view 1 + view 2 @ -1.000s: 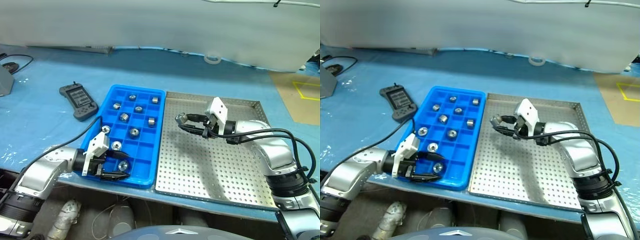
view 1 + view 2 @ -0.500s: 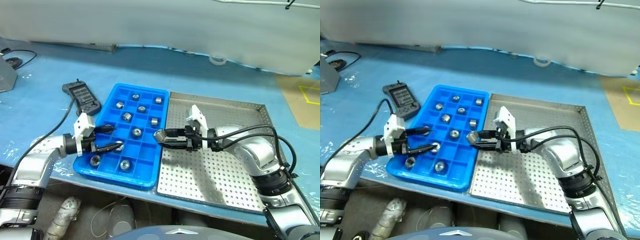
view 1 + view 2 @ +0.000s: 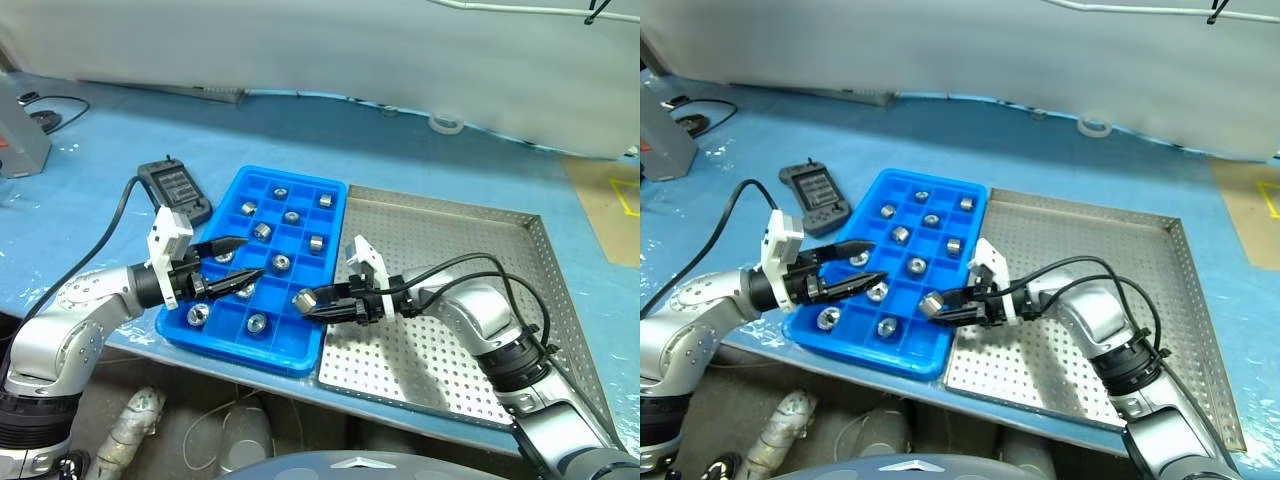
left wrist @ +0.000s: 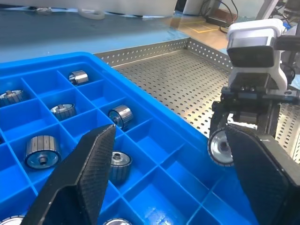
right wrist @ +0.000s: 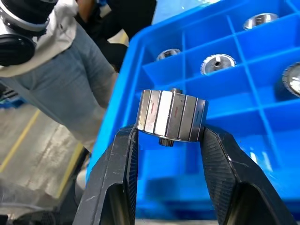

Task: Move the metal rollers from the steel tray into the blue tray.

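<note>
The blue tray [image 3: 334,195] lies left of the steel tray [image 3: 455,365], and several metal rollers [image 3: 282,263] sit in its compartments. My right gripper [image 3: 305,300] is shut on one roller [image 5: 171,117], which hangs just above the blue tray's near right compartments. It reaches in level from over the steel tray. My left gripper [image 3: 240,260] hovers open and empty over the tray's left half, pointing toward the right gripper a short gap away. In the left wrist view the held roller [image 4: 219,146] shows beside my own finger [image 4: 89,173].
A black handheld controller [image 3: 177,190] lies just left of the blue tray. A tape roll [image 3: 445,125] rests at the back by the white sheet. A grey device [image 3: 20,140] stands far left. The table's front edge runs close below both trays.
My right gripper carried the roller leftward and down, from over the steel tray to over the blue tray. My left gripper rose from the tray's near corner, still open. The camera view shifted.
</note>
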You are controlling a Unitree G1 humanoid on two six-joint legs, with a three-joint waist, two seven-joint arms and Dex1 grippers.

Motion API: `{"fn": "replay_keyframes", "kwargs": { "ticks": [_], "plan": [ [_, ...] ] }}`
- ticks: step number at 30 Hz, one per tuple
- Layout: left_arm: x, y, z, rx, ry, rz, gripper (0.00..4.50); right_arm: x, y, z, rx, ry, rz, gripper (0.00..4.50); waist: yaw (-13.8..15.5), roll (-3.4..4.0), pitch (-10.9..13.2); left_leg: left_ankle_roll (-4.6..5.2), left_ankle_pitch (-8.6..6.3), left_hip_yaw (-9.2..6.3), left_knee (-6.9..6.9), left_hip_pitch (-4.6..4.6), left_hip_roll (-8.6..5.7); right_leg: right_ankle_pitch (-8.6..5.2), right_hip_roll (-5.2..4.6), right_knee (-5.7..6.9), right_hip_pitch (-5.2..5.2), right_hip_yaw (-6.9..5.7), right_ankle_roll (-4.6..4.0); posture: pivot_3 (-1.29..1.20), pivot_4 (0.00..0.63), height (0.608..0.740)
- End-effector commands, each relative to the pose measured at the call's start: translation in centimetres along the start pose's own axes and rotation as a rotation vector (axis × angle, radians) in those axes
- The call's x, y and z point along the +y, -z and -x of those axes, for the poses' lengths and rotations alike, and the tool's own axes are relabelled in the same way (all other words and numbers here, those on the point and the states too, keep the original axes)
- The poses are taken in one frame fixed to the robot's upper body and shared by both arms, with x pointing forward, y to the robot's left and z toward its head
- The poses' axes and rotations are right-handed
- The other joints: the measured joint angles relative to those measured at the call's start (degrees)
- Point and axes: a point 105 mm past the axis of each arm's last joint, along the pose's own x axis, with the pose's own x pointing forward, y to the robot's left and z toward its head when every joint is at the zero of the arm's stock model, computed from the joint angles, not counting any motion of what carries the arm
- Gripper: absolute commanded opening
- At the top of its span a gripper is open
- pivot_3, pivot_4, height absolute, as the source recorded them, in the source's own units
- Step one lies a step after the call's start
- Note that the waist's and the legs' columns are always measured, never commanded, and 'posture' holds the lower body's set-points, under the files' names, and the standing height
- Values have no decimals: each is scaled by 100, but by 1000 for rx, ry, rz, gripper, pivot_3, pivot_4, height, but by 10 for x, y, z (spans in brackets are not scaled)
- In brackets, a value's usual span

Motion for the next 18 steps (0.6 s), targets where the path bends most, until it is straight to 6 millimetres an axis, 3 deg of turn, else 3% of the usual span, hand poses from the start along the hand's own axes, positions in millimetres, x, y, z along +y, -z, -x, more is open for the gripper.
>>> {"fn": "replay_keyframes", "kwargs": {
  "ticks": [1, 6, 13, 18],
  "plan": [
    [-3, -14, 1, -25, -4, -42, 3921, -7, -11, -2, -11, 17, 68, 1570, 33, 1, 0, -4, 3, 0, 0, -1, -1, 0, 0, 1, -2, 1, 0, 215, 150, 740],
    [-2, -15, -2, -27, -15, -41, 3921, -21, -6, -2, 18, 70, 117, 1570, 69, -5, -3, -22, 14, -2, -2, -8, -1, 0, 1, -1, -4, -4, 1, 214, 150, 740],
    [3, -16, -6, -42, -34, -39, 3962, -18, 8, 8, 59, 61, 97, 3737, 65, -11, -7, -9, 6, -6, -1, -8, -9, 1, 0, -2, 4, -6, 2, 194, 150, 740],
    [4, -18, -11, -48, -16, -36, 3962, -22, -1, 15, 39, 114, 124, 3737, 68, -9, -6, -15, 9, -6, 3, 1, -9, 0, -1, -2, 10, -3, 2, 169, 150, 740]
  ]
}}
